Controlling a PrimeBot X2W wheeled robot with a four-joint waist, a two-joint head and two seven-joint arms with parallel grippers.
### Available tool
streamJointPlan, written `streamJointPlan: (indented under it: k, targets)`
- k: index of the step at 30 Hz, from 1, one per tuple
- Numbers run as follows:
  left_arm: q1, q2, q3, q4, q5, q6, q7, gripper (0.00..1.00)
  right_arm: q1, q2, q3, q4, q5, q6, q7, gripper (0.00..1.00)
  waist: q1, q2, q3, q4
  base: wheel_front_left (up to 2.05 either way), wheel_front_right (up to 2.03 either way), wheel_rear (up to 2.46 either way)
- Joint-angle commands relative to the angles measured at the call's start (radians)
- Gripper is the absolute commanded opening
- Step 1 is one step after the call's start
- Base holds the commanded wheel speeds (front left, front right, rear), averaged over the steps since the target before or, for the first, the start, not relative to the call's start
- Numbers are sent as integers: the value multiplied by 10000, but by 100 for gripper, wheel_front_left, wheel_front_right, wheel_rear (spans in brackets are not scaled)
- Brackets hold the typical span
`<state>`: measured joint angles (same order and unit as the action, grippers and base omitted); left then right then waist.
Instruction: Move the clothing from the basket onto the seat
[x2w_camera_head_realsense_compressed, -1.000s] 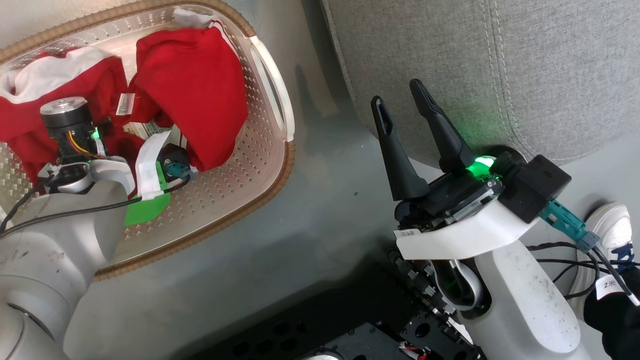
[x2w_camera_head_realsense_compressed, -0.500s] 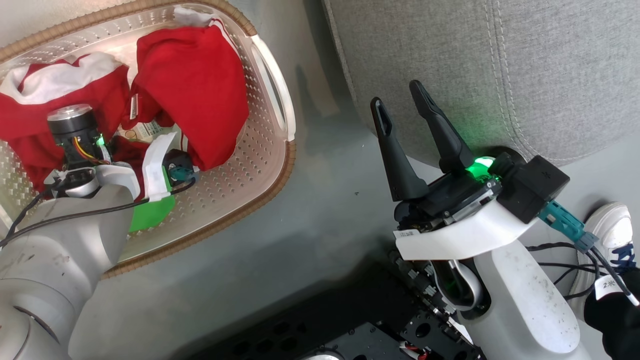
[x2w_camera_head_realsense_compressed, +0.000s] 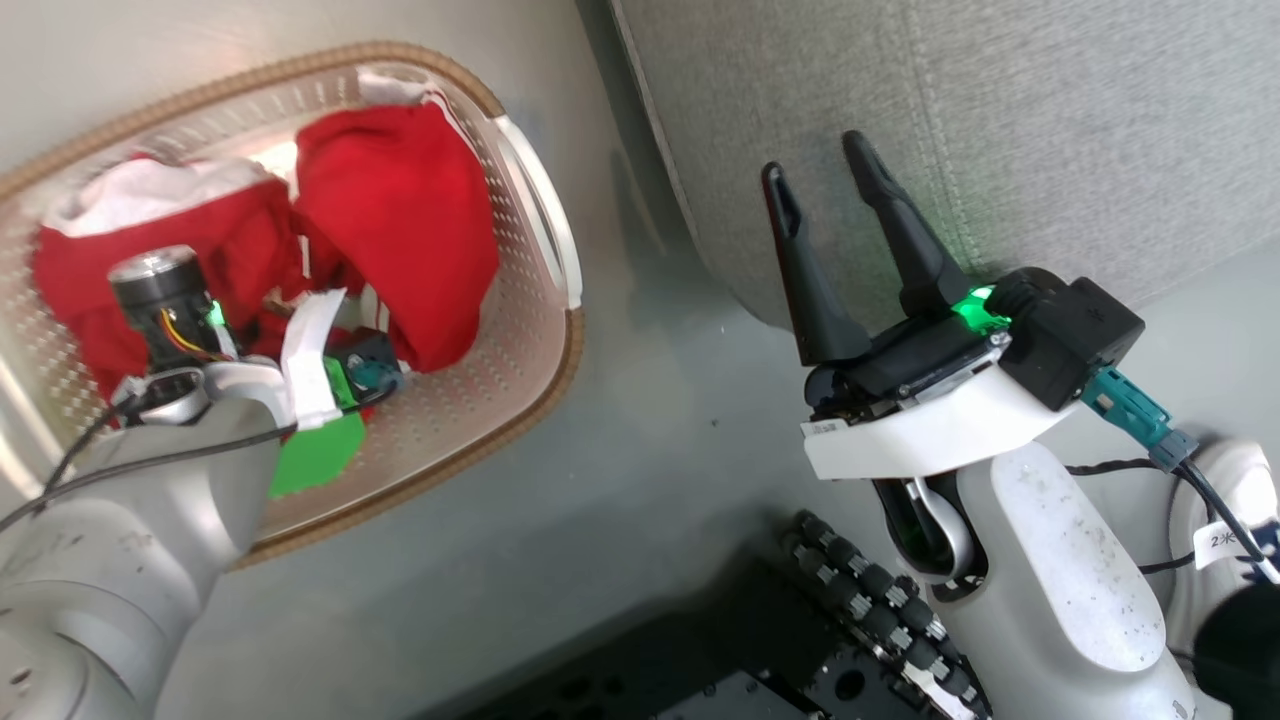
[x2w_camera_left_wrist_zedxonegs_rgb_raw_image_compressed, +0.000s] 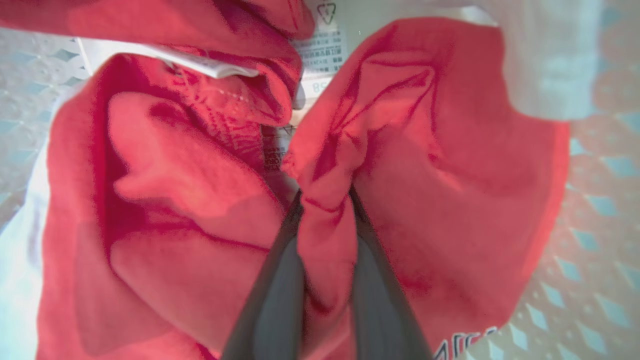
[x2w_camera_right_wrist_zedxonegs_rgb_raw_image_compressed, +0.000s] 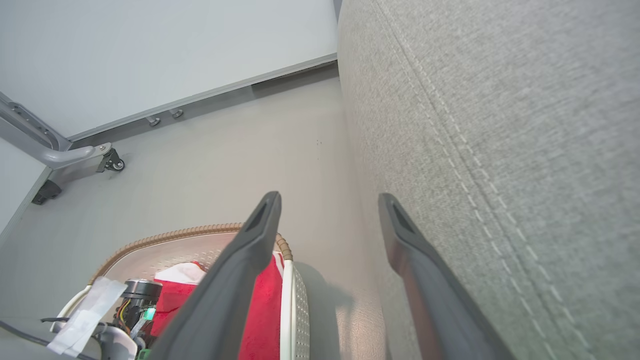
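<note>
Bunching closer together than a second ago, the red clothing (x2w_camera_head_realsense_compressed: 400, 230) is lying in the basket (x2w_camera_head_realsense_compressed: 572, 345) on the floor, with one fold being pinched tight by the left gripper (x2w_camera_left_wrist_zedxonegs_rgb_raw_image_compressed: 325, 200). Nothing is resting on the visible part of the grey seat (x2w_camera_head_realsense_compressed: 1000, 120) yet, so both garments are waiting to be carried across; the right gripper (x2w_camera_head_realsense_compressed: 815, 160) is hovering beside the seat, fingers spread, carrying nothing

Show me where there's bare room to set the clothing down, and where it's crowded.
The seat is bare grey fabric beside the open right gripper. The floor strip between basket and seat is free too. Crowded: the basket's middle, where the left gripper pinches a fold of the clothing; bare mesh shows along its near wall.
</note>
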<state>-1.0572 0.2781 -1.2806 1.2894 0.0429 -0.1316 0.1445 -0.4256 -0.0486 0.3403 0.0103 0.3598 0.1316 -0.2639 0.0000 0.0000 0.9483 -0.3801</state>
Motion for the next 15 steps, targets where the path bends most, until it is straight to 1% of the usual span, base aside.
streamJointPlan:
  k: [1,4,5,6,11,13,15]
  targets:
    - [156,-87,3,-8,-218,27,-96,0,37,-29,-71,93,-177,-17,-10,100,0,0,-1009,553,0,0,0]
    - [389,-320,1,-8,-520,27,-260,0,229,-38,-254,245,-408,-17,-10,100,0,0,-1640,814,0,0,0]
    - [421,-459,3,-68,-836,27,-443,0,403,-33,-344,368,-563,-17,-10,100,0,0,-2149,1032,0,0,0]
    - [487,-496,3,-89,-896,27,-515,0,447,-35,-376,414,-615,-17,-10,100,0,0,-2349,1111,0,0,0]
    - [790,-782,0,-423,-1949,27,-940,0,865,-41,-658,620,-942,-17,-10,100,0,0,-3427,1601,0,0,0]
    - [756,-840,6,-624,-2296,29,-1218,0,1099,-40,-948,778,-937,-17,-10,100,0,0,-3950,1830,0,0,0]
    - [873,-861,2,-761,-2786,27,-1517,0,1268,-27,-990,892,-1018,-17,-10,100,0,0,-4430,1980,0,0,0]
